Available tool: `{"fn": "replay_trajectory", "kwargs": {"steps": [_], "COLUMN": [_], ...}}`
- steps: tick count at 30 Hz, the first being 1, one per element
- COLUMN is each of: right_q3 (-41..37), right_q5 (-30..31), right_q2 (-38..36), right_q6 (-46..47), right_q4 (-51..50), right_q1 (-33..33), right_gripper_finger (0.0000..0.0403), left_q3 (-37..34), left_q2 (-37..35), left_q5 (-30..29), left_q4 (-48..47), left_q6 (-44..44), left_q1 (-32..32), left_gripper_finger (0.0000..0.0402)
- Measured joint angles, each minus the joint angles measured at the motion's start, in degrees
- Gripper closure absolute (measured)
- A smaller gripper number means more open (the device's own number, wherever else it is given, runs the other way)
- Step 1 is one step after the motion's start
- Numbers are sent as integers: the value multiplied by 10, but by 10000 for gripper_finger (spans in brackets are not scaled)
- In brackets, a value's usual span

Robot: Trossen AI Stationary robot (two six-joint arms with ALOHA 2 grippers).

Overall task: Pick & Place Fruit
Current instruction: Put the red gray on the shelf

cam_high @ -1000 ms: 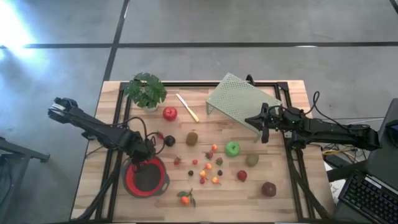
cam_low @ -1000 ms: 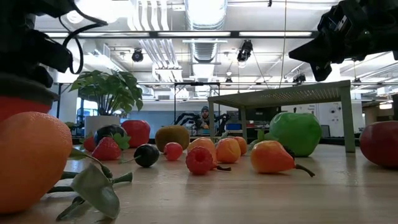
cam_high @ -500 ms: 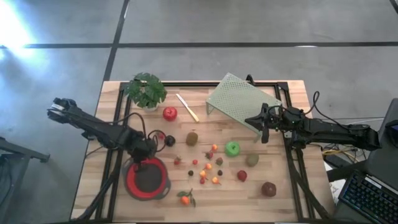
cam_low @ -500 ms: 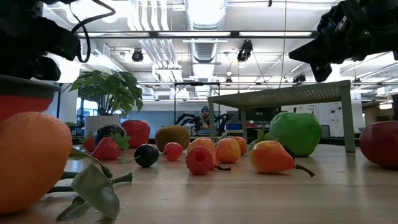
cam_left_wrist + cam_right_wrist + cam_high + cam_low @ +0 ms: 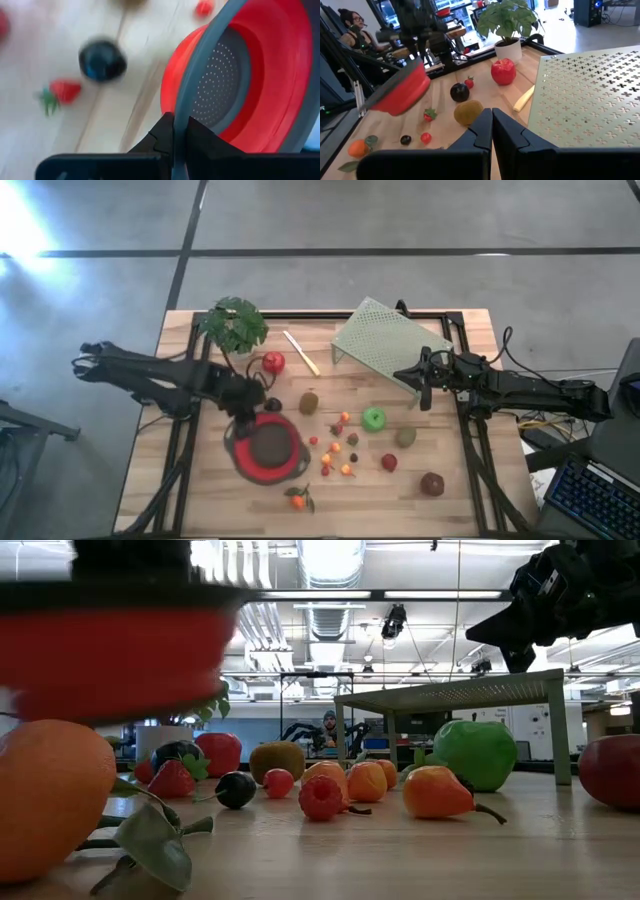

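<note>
A red colander [image 5: 268,448] with a grey rim has been lifted off the desk [image 5: 460,500] and carried toward the green rack. A second ago it sat on the boards nearer the left edge; now it is held tilted in the air. The left tool [image 5: 176,131] is clamped narrowly on the grey rim, as seen in the left wrist view, where the perforated inside of the colander is shown empty.

In the low view the raised colander fills the upper left, above the leafy tangerine [image 5: 50,795] in the foreground. In the right wrist view it hangs slanted over the boards near a strawberry [image 5: 429,115] and a dark plum [image 5: 459,92].

The fruit lies loose on the desk: a red apple [image 5: 273,362] beside the potted plant [image 5: 232,325], a kiwi [image 5: 309,402] at centre, a green apple [image 5: 373,418] further right, and small orange and red berries [image 5: 336,452] between them. None is seen inside the colander.

The right tool [image 5: 491,127] is shut on nothing and hovers over the desk's right side by the perforated green rack [image 5: 385,340].

The move suggests the container is being brought to the green rack at the back; no piece appears to have been placed yet.
</note>
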Motion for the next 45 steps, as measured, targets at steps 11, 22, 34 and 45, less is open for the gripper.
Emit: {"fn": "replay_trajectory", "kwargs": {"steps": [11,22,34,45], "right_q3": [3,15,68,128], "right_q5": [4,4,-62,-163], "right_q2": [0,0,-1,-2], "right_q6": [0,0,-24,-30], "right_q4": [0,-2,-87,-87], "right_q1": [0,0,0,1], "right_gripper_finger": [394,394,394,394], "left_q3": [99,367,712,738], "left_q2": [11,205,453,549], "left_q5": [25,73,104,124], "left_q4": [181,104,-24,-40], "left_q6": [109,166,178,142], "left_q1": [164,292,347,369], "left_gripper_finger": [376,376,373,373]}}
